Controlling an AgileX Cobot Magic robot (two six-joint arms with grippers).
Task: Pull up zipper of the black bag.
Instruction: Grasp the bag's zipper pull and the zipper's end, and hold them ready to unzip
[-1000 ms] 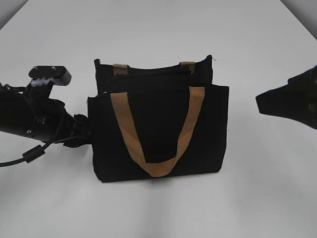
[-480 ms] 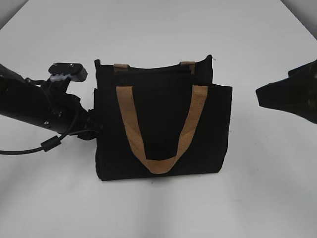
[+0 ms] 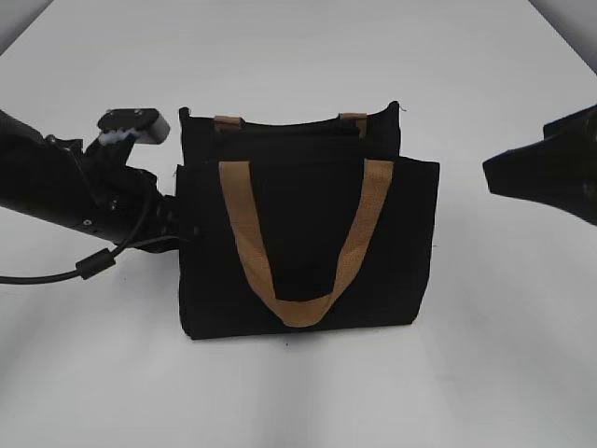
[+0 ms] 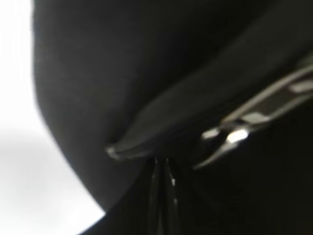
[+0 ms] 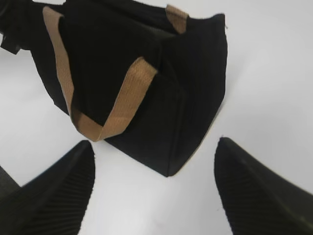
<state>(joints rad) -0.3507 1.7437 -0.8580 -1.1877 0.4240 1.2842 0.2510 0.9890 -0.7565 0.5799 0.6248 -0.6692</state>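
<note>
The black bag lies flat on the white table, its tan front handle resting on the front panel. The zipper runs along the top edge; its pull does not show in the exterior view. My left gripper is pressed against the bag's left side. In the left wrist view its jaws are closed together on a fold of the bag's fabric, with a silvery metal glint just to the right. My right gripper hangs open and empty to the right of the bag, jaws wide apart.
The white table surrounds the bag. The left arm's cable trails over the table at the left. The back handle's tan ends show at the bag's top rear.
My left arm has moved to the right against the bag's left side. The bag's left front corner has shifted slightly up and to the right. The right gripper has stayed about in place.
</note>
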